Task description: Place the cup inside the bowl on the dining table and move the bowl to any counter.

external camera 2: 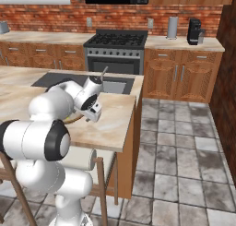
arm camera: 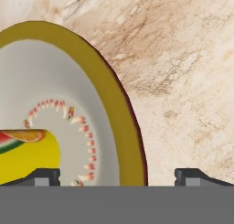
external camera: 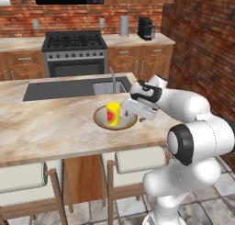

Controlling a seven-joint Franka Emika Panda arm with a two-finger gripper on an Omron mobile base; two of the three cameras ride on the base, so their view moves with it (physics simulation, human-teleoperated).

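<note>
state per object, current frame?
cup: upright, inside the bowl
bowl: on the dining table, holding the cup, not gripped
gripper: open, fingers straddling the bowl's rim, one near the cup

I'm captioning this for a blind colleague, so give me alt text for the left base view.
A yellow cup stands upright inside a wide bowl on the marble dining table, with the white arm's open pincer at the bowl's right rim. Behind are a sink, a black stove and brick wall.
</note>
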